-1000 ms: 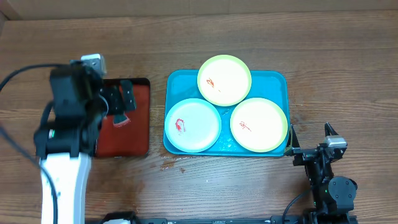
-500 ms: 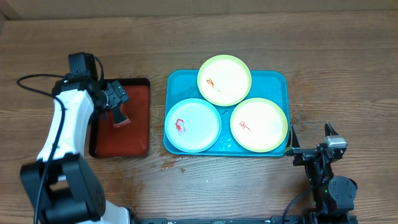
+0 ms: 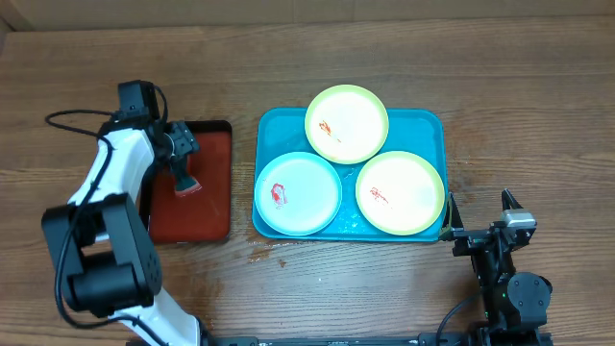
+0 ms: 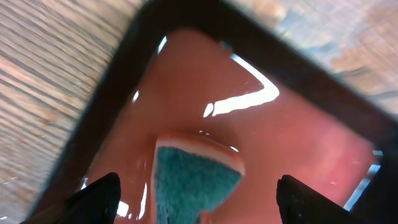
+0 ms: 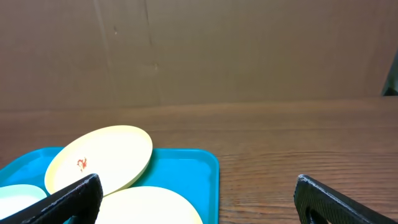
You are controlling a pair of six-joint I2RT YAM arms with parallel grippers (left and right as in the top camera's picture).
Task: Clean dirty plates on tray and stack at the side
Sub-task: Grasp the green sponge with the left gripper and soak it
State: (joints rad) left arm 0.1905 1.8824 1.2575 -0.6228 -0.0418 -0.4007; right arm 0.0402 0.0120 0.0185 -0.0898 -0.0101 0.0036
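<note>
Three dirty plates lie on the bright blue tray (image 3: 430, 123): a yellow-green plate (image 3: 347, 123) at the back, a light blue plate (image 3: 298, 193) front left, a yellow-green plate (image 3: 400, 192) front right, each with a red smear. My left gripper (image 3: 182, 165) is open over the dark red tray (image 3: 213, 192), its fingers either side of a sponge (image 4: 196, 174) with a teal scrub face. My right gripper (image 3: 478, 213) is open and empty by the blue tray's right front corner; the back plate (image 5: 99, 158) shows in its view.
The dark red black-rimmed tray (image 4: 298, 124) sits left of the blue tray on the wooden table (image 3: 538, 115). A brown cardboard wall (image 5: 199, 50) stands behind the table. A black cable (image 3: 67, 120) loops from the left arm.
The left arm has swung down and back over the dark red tray, bringing its open gripper around the sponge. The plates and the right arm have not moved.
</note>
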